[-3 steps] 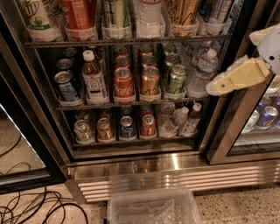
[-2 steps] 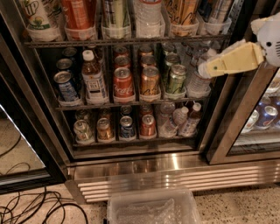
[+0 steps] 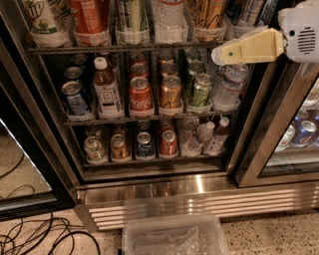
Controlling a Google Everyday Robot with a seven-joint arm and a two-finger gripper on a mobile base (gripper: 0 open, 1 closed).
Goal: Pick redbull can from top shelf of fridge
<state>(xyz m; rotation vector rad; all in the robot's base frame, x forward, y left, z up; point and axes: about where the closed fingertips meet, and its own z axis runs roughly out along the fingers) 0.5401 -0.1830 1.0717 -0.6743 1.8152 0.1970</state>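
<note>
The fridge (image 3: 199, 198) stands open in front of me, with black frame and ribbed steel base. Its top shelf (image 3: 124, 48) is a dark wire rack lined with clear cup holders. The holders carry tall cans and a water bottle, all cut off by the picture's top edge. A slim silver can with bluish patches, the redbull can (image 3: 245, 11), stands at the shelf's far right, beside a gold-orange can (image 3: 207, 12). My gripper (image 3: 219, 54), cream coloured on a white wrist, hangs at shelf height just below and in front of that can, pointing left, apart from it.
Lower racks hold short cans, among them a red Coca-Cola can (image 3: 140, 94), a brown bottle (image 3: 107, 89) and water bottles (image 3: 227, 87). A glass door (image 3: 279, 129) stands closed on the right. A clear plastic bin (image 3: 174, 236) and black cables (image 3: 40, 234) lie on the floor.
My gripper has risen from the middle rack's height to the top shelf's level and shifted a little left. Nothing in the fridge has moved.
</note>
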